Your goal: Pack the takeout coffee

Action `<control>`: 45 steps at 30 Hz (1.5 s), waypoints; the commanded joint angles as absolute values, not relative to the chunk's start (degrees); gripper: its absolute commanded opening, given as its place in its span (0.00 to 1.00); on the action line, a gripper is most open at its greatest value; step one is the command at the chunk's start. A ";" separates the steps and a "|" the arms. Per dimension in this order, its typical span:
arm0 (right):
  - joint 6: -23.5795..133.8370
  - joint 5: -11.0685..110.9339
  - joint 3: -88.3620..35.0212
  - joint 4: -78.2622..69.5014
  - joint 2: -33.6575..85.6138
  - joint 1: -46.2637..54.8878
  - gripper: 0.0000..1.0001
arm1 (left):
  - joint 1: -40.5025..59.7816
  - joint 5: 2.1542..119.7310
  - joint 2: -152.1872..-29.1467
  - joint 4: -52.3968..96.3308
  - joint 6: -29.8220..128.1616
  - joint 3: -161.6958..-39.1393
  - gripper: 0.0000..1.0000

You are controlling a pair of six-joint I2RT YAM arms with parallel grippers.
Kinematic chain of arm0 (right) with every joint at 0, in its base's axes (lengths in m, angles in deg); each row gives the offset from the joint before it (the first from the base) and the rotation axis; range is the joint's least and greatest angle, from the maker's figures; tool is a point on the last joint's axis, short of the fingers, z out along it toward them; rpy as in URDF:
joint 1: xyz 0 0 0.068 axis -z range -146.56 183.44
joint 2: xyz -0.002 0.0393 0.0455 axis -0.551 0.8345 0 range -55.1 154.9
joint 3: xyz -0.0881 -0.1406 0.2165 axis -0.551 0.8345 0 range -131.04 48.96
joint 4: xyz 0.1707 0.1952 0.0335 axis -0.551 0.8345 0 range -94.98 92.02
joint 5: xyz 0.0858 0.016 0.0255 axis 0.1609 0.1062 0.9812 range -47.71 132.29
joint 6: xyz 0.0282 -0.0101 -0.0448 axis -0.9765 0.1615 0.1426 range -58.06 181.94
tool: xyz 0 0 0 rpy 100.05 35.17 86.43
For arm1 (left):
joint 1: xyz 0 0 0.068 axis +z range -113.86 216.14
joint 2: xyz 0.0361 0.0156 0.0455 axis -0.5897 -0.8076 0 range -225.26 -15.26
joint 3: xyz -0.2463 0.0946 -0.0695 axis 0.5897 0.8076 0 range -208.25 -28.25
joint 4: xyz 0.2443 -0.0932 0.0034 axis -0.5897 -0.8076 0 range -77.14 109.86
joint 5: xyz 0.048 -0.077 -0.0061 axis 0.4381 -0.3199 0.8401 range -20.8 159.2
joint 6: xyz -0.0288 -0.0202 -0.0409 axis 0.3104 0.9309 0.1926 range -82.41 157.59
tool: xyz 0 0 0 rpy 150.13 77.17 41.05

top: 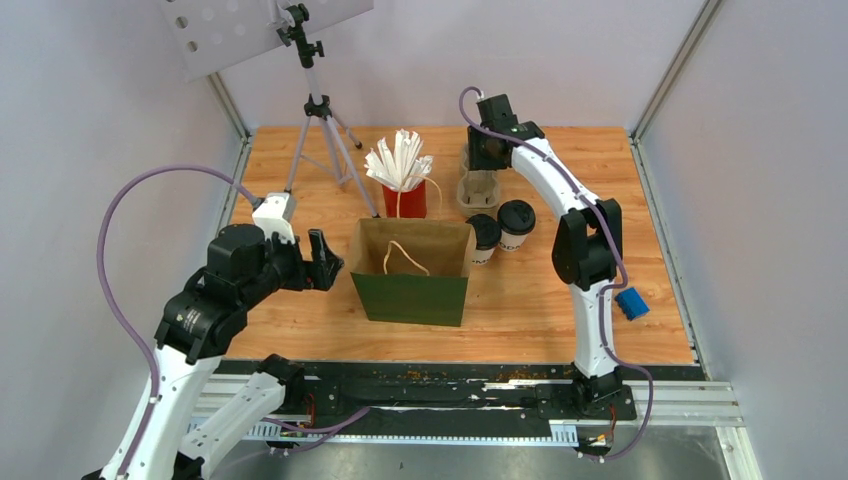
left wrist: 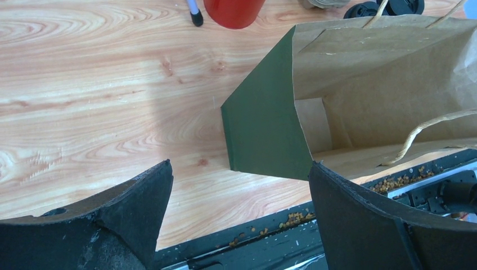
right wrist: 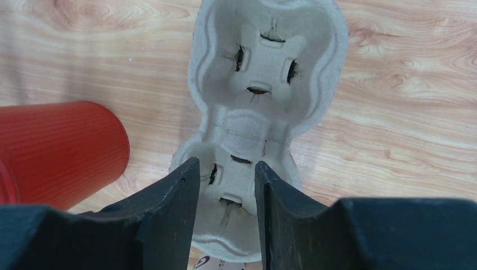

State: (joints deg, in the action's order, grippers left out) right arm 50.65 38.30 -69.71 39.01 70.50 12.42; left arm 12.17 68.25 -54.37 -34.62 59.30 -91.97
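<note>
The takeout coffee is two white paper cups with black lids, one (top: 485,234) and the other (top: 516,220), standing side by side right of the bag; their lids (left wrist: 363,9) peek over the bag's far rim. My right gripper (top: 484,160) (right wrist: 224,163) hangs over the near pocket of the beige pulp tray (top: 478,190) (right wrist: 270,67), jaws narrowed but still apart, pinching nothing that I can see. My left gripper (top: 322,262) (left wrist: 241,164) is wide open and empty, just left of the green paper bag (top: 410,292) (left wrist: 264,129).
The bag stands open at the top, its brown inside and paper handles showing. A red cup of white straws (top: 405,196) (right wrist: 62,152) stands left of the tray. A tripod (top: 320,120) stands at the back left. A small blue object (top: 631,303) lies near the right arm.
</note>
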 commanded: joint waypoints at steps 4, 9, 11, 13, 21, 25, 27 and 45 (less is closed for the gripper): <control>47.67 33.14 -73.08 36.76 72.21 11.73 0.42 | 12.10 67.80 -54.29 -36.14 58.21 -94.92 0.97; 47.26 33.31 -76.09 36.73 74.14 11.64 0.43 | 12.06 68.51 -53.80 -36.68 57.98 -95.44 0.97; 47.28 32.97 -77.91 37.55 75.26 11.35 0.43 | 12.06 68.43 -53.77 -36.98 57.94 -95.56 0.97; 47.46 32.35 -78.54 37.82 76.07 11.15 0.43 | 12.06 68.34 -53.64 -37.21 57.89 -95.45 0.97; 48.74 29.69 -78.48 37.46 76.95 11.08 0.43 | 12.06 68.12 -52.64 -37.27 59.53 -94.60 0.97; 49.04 29.55 -78.39 37.33 77.46 10.99 0.44 | 12.06 68.13 -52.58 -37.52 58.77 -94.60 0.97; 48.98 29.77 -78.39 37.62 77.73 11.03 0.44 | 12.06 68.32 -52.84 -38.06 58.29 -94.91 0.98; 48.66 28.50 -77.65 37.06 79.74 11.07 0.42 | 12.06 68.59 -53.01 -38.18 59.04 -94.96 0.98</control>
State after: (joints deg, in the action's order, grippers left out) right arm 48.71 30.13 -76.05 38.84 79.53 11.37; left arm 12.17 68.21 -52.89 -38.72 59.04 -93.57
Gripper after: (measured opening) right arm 0.428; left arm 0.979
